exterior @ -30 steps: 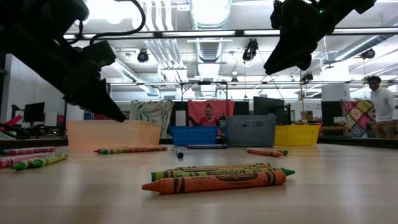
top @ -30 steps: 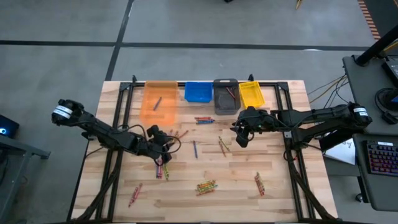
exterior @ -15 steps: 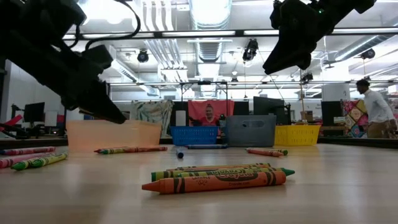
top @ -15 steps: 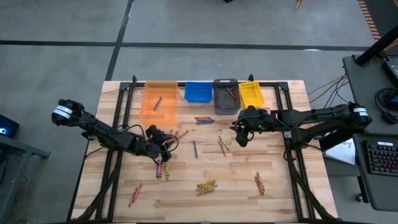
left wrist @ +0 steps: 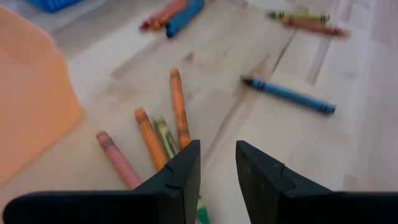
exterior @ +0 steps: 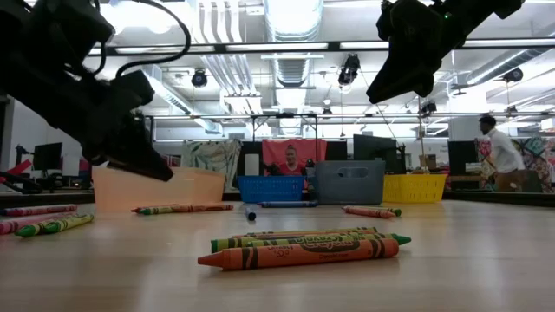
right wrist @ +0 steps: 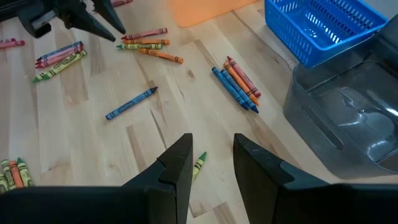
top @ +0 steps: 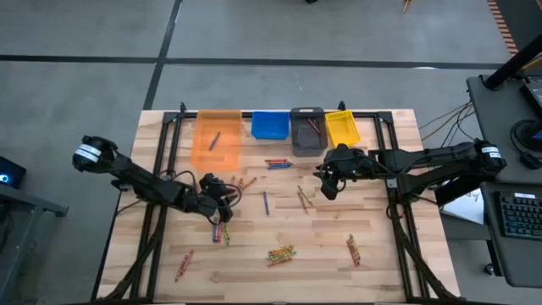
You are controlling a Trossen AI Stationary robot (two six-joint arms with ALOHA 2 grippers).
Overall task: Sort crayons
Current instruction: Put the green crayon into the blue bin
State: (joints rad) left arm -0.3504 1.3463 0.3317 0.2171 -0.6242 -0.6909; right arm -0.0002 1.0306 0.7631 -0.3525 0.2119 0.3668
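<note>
Thin paper-wrapped wax crayons [top: 280, 252] lie scattered on pale wood-grain table [top: 381, 254].

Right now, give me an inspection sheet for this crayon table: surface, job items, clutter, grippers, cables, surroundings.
Surface: wooden table, on a dark frame.
Job's things: crayons scattered in small groups; a lone blue crayon near the middle; at least one lies in the orange bin.
Clutter: blue bin, grey bin and yellow bin along the far edge.
Grippers: left gripper open and empty, above crayons beside the orange bin; right gripper open and empty, raised near the grey bin.
Cables: cables off the table's right side.
Surroundings: keyboard on a side desk; person walking in the background.
</note>
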